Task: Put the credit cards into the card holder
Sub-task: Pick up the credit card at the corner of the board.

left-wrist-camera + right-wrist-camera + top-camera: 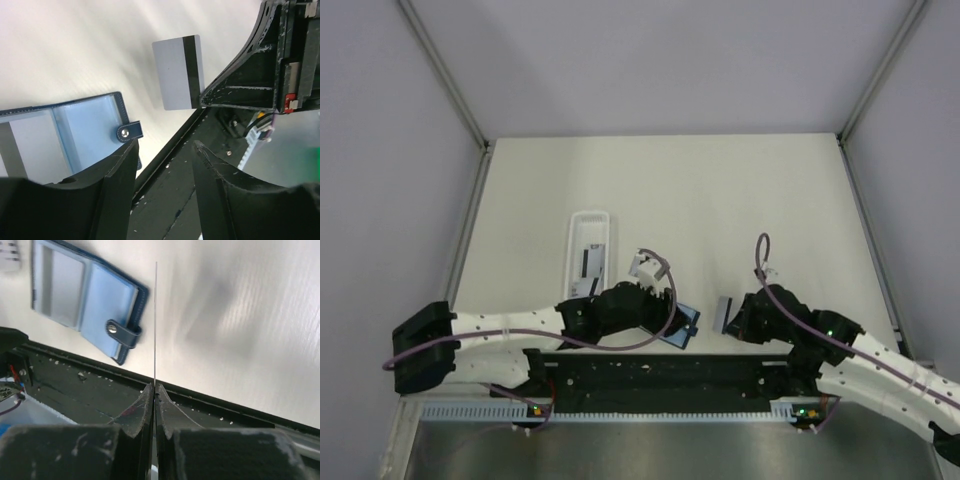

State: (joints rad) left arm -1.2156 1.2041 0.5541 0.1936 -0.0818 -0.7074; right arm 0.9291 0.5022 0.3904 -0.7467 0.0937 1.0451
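Observation:
The card holder (85, 305) lies open on the table near the front edge, light blue inside, its strap with the snap stud (126, 131) sticking out. It also shows in the top view as the card holder (684, 326). My right gripper (154, 386) is shut on a credit card (155, 325), seen edge-on and upright, just right of the holder. From the left wrist view that same credit card (175, 70) shows grey with a black stripe. My left gripper (165, 150) is open beside the holder's strap, with nothing between its fingers.
A long white tray (588, 250) lies at the back left with a dark-striped card inside. A black rail (660, 370) runs along the table's near edge under both grippers. Grey walls enclose the table on three sides.

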